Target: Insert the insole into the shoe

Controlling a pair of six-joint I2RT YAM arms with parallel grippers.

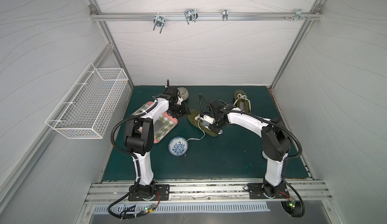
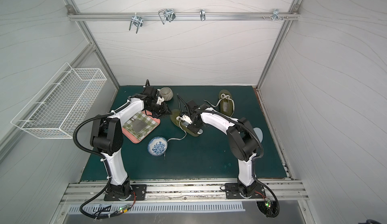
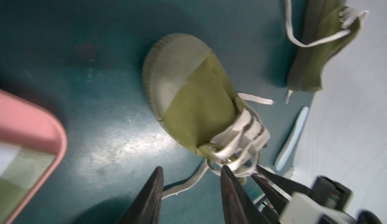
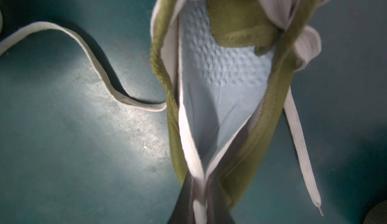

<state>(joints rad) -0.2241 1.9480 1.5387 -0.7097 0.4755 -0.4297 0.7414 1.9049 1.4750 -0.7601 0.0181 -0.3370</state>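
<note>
An olive green shoe (image 1: 193, 117) (image 2: 175, 117) (image 3: 188, 95) with white laces lies mid-mat. A pale blue insole (image 4: 226, 72) sits inside the shoe (image 4: 270, 132), its forepart under the tongue. My right gripper (image 4: 200, 181) (image 1: 216, 129) (image 2: 195, 128) is shut on the insole's heel end, pinching it into a fold above the shoe's heel. My left gripper (image 3: 192, 168) (image 1: 185, 112) (image 2: 166, 110) hovers open by the toe and laces, with only mat and a loose lace behind the gap.
A second olive shoe (image 1: 243, 103) (image 3: 318, 45) lies at the back right, with another pale insole (image 2: 258, 134) (image 3: 293, 135) by the right wall. A pink tray (image 1: 165, 126) with checked cloth, a blue-patterned bowl (image 1: 178, 145) and a ribbed cup (image 1: 183, 94) are on the left.
</note>
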